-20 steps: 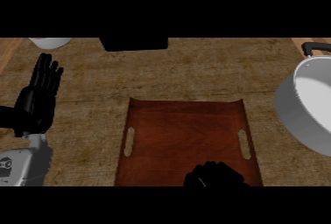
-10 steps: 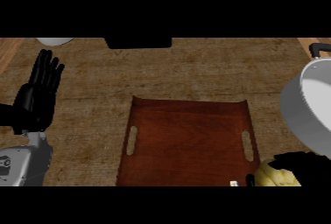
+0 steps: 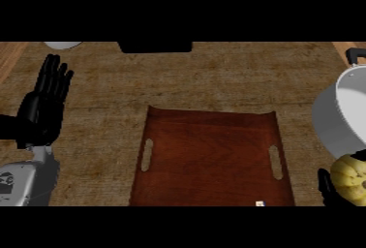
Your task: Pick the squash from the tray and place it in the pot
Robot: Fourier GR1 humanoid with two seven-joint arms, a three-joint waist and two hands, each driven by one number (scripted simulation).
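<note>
The right robot hand (image 3: 330,186) grips the lumpy yellow squash (image 3: 350,175) beside the grey metal pot (image 3: 334,121), clear of the brown wooden tray (image 3: 211,160); placing remains. The left robot hand (image 3: 43,104) rests open.

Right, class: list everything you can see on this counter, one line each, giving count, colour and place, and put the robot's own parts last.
Dark red-brown wooden tray: one, centre, a small pale square item at its lower edge.
Yellow ridged squash: one, lower right edge, beside the pot.
Grey metal pot: one, right edge, cut off by the view.
Black box-like object: one, top edge.
White rounded object: one, top left, mostly cut off.
Brown woven-look countertop: under everything.
Left hand: black, left side, open, fingers up, resting.
Right hand: black, lower right corner, curled round the squash.
</note>
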